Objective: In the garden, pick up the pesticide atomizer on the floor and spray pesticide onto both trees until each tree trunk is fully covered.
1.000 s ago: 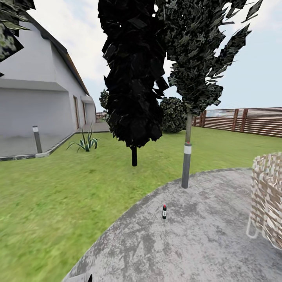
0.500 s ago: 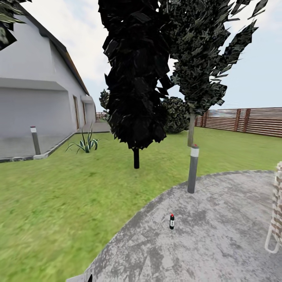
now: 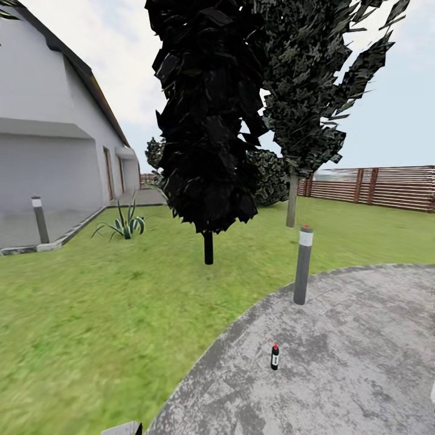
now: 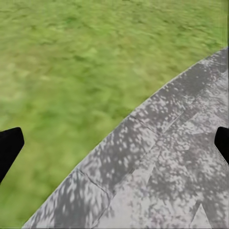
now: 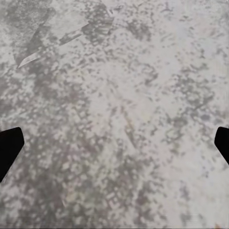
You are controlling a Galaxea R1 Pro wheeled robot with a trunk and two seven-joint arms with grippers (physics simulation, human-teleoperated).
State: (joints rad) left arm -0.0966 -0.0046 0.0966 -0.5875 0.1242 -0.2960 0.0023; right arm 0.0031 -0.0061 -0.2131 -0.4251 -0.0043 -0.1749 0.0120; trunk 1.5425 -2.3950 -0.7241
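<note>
- Pesticide atomizer [image 3: 275,356] stands upright on the grey paved patch [image 3: 338,362], lower centre-right of the head view, close to the curved edge where paving meets lawn [image 3: 90,314].
- It looks like a small dark bottle with a red cap and a pale band on its body; too small to make out a trigger or nozzle.
- My left claw [image 4: 114,143] is spread wide, with its two dark fingertips [image 4: 9,145] at the opposite side edges of its wrist view, nothing between them, over the border of grass and paving.
- My right claw [image 5: 114,143] is likewise wide apart and empty, hanging over bare mottled paving.
- Step in hand, as I judge it: closing on the bottle. I should roll up until it sits squarely ahead, stop short so I don't knock it, then lower one claw around its body below the cap.
- A bottle this slim will likely tip at a sideways nudge, so I would come in level and centred.
- A grey bollard light [image 3: 302,264] stands at the paving's edge beyond the bottle; a dark narrow conifer [image 3: 208,121] fills the upper centre; only the conifer is a target.
</note>
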